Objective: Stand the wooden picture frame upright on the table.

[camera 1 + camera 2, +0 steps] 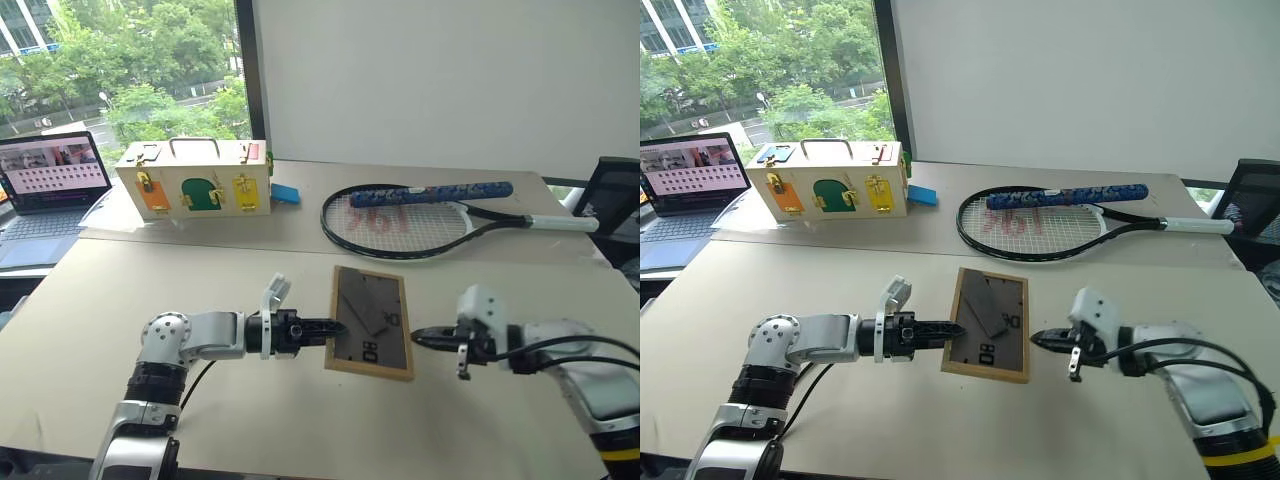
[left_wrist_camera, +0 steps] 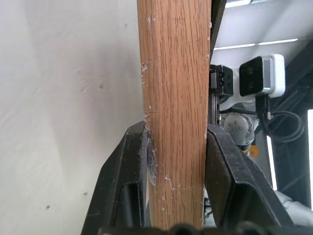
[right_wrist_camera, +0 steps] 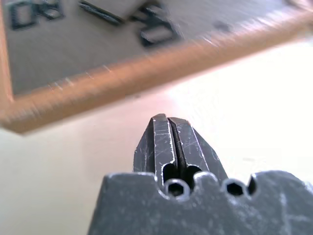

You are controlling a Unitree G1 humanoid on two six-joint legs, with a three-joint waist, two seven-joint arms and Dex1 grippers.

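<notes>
Left pincer [image 1: 335,325] clamps the left edge of the wooden picture frame [image 1: 372,322], grey backing facing the head camera, over the beige table [image 1: 150,270]. Right pincer [image 1: 418,337], fingers pressed together, points at the frame's right edge, just apart. Beyond both: tennis racket [image 1: 400,222], latch box [image 1: 195,178], laptop [image 1: 48,180], window [image 1: 120,70], white wall [image 1: 440,80].
</notes>
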